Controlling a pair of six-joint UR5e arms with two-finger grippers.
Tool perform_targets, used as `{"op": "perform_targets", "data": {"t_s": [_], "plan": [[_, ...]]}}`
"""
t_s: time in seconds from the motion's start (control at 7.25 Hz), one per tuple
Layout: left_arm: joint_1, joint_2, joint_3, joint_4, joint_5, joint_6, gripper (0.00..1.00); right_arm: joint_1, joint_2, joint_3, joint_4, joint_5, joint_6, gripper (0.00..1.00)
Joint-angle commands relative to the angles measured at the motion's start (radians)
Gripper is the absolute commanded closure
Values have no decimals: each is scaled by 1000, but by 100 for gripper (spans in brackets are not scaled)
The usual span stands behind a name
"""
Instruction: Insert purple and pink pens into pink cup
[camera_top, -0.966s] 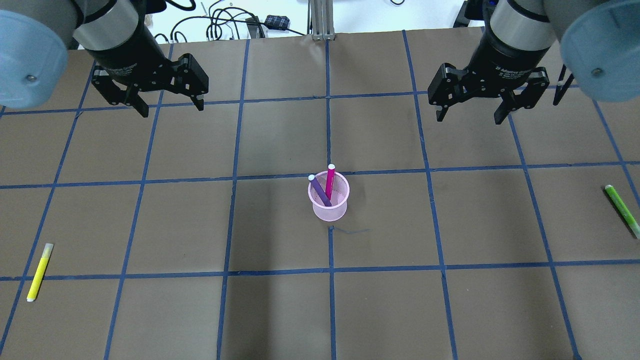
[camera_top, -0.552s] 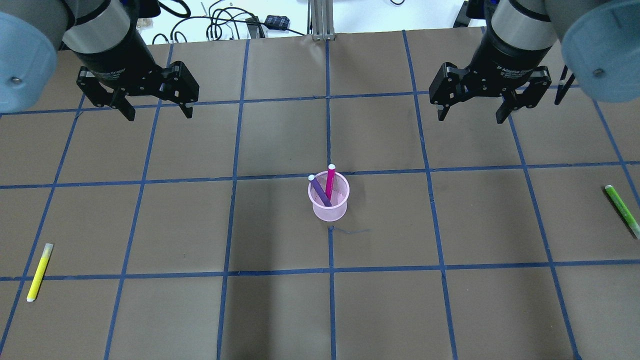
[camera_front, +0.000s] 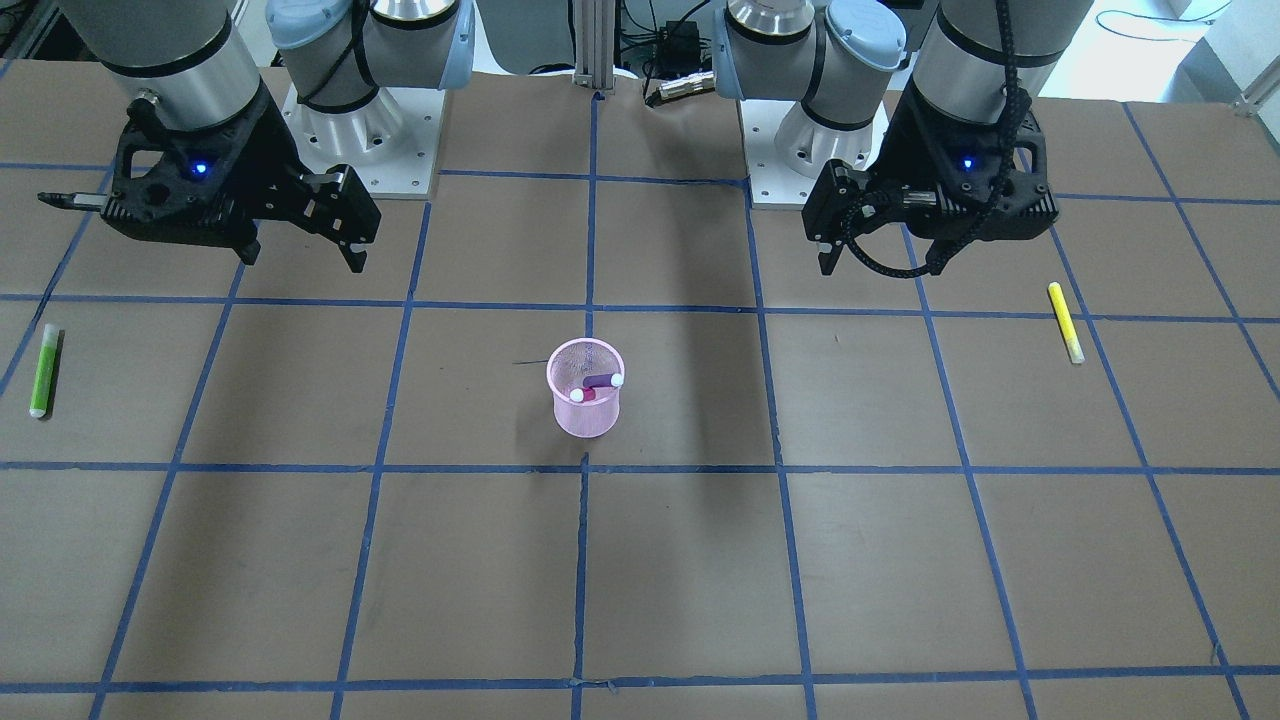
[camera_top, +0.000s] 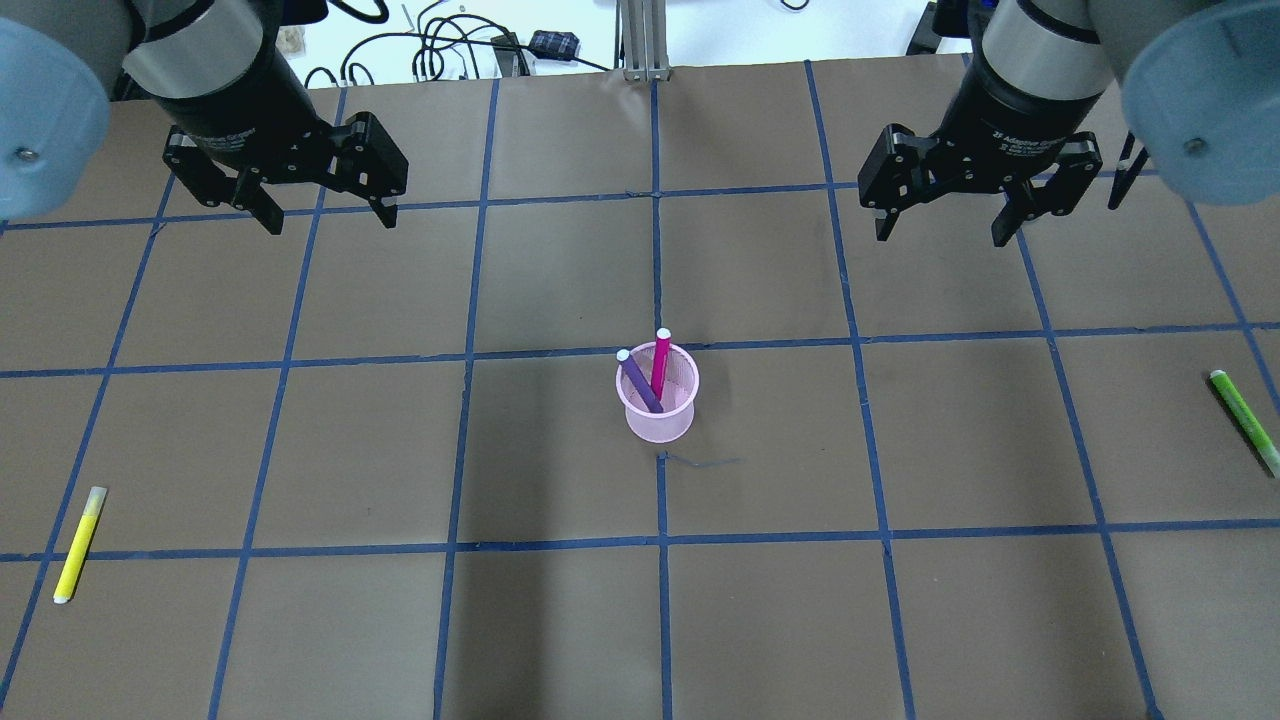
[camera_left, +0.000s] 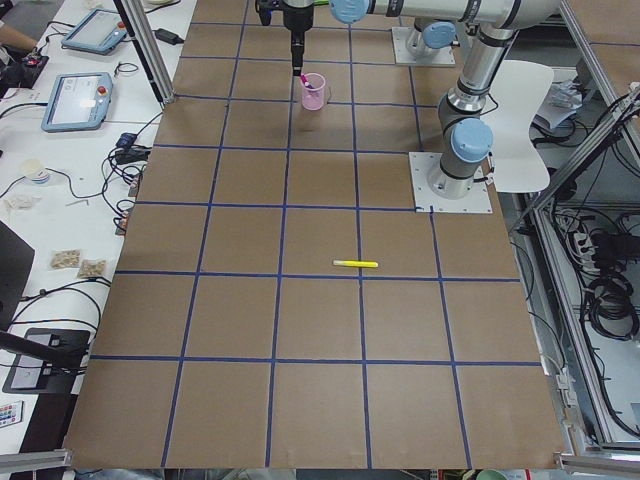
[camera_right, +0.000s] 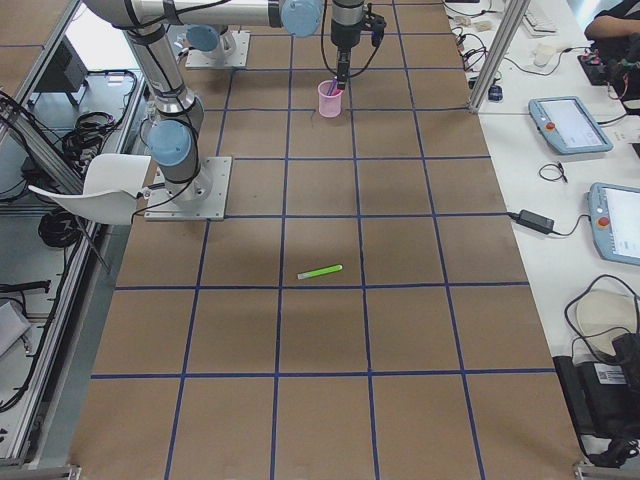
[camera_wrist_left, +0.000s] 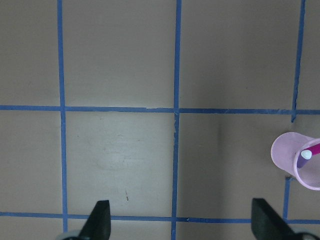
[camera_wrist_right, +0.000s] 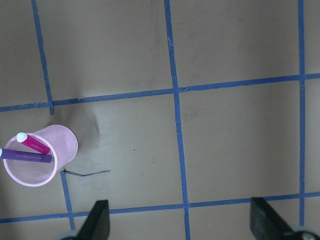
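We see the pink cup (camera_top: 657, 400) standing upright near the middle of the bench (camera_top: 400, 620), just beside a crossing of the blue tape lines (camera_top: 660, 540). Both task pens are inside it. The purple pen (camera_top: 638, 382) leans toward the robot's left, and the pink pen (camera_top: 660, 362) leans away from the robot. The 2 cross each other inside the cup, and their white-capped ends poke out above the rim.

The left gripper (camera_top: 328, 220) hangs above the bench on the robot's left, well apart from the cup. Its 2 fingers are spread wide and it carries nothing. In the left wrist view we see bare bench between the fingertips (camera_wrist_left: 100, 219), with the cup at that view's right edge.

The right gripper (camera_top: 941, 237) hangs at a similar height on the robot's right, also well apart from the cup. It too is released, with its fingers wide and nothing between them. In the right wrist view the cup and both pens sit at the lower left, clear of the fingers.

2 other pens lie flat on the bench. A yellow pen (camera_top: 79, 543) is far out on the robot's left, and a green pen (camera_top: 1244, 420) is far out on the right. Each is well away from the cup and from either gripper.
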Motion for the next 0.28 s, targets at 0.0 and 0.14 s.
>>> {"op": "perform_targets", "data": {"t_s": [0.0, 0.14], "plan": [[-4, -2, 1, -6, -2, 21, 0, 0, 0, 1, -2, -1, -1, 0], [-15, -4, 1, -6, 0, 21, 0, 0, 0, 1, -2, -4, -1, 0]]}}
